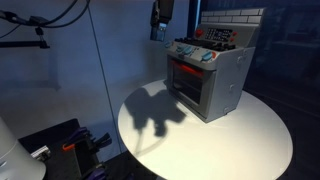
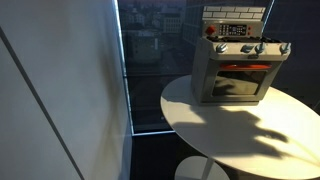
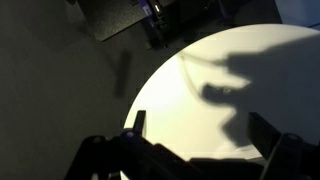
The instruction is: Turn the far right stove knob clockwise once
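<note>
The grey toy stove (image 1: pixel 215 85) stands at the far side of the round white table (image 1: pixel 250 135) and shows front-on in the second exterior view (image 2: pixel 240 75). The far right stove knob (image 2: pixel 283 47) is pale blue, at the right end of the front row (image 1: pixel 209 57). My gripper (image 1: pixel 159 30) hangs above the table, up and to the left of the stove, apart from it. In the wrist view the gripper (image 3: pixel 200 130) is open and empty over the bare tabletop (image 3: pixel 180 95); the stove is out of that view.
Dark equipment with cables (image 1: pixel 70 145) sits low beside the table. A glass pane and a pale wall (image 2: pixel 60 90) stand to one side. The arm's shadow (image 1: pixel 155 110) falls on the tabletop in front of the stove.
</note>
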Action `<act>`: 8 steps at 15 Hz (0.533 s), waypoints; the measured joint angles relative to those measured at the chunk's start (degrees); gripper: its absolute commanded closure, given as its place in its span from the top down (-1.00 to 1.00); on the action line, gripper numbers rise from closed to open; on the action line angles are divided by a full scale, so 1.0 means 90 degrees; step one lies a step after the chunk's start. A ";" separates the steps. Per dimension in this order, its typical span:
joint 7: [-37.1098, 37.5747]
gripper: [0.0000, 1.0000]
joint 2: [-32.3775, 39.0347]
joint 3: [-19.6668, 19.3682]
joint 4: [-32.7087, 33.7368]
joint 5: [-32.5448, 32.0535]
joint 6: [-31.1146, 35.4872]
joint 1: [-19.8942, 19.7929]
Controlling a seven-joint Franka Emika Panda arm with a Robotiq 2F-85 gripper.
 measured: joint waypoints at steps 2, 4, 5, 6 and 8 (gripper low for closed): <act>-0.0003 1.00 -0.0108 0.0037 -0.0001 -0.0046 -0.0077 0.0001; -0.0010 1.00 -0.0183 0.0058 -0.0001 -0.0064 -0.0125 0.0001; -0.0010 1.00 -0.0191 0.0060 -0.0002 -0.0064 -0.0126 0.0001; -0.0010 1.00 -0.0184 0.0060 -0.0011 -0.0064 -0.0126 0.0001; -0.0010 1.00 -0.0168 0.0060 -0.0024 -0.0064 -0.0125 0.0001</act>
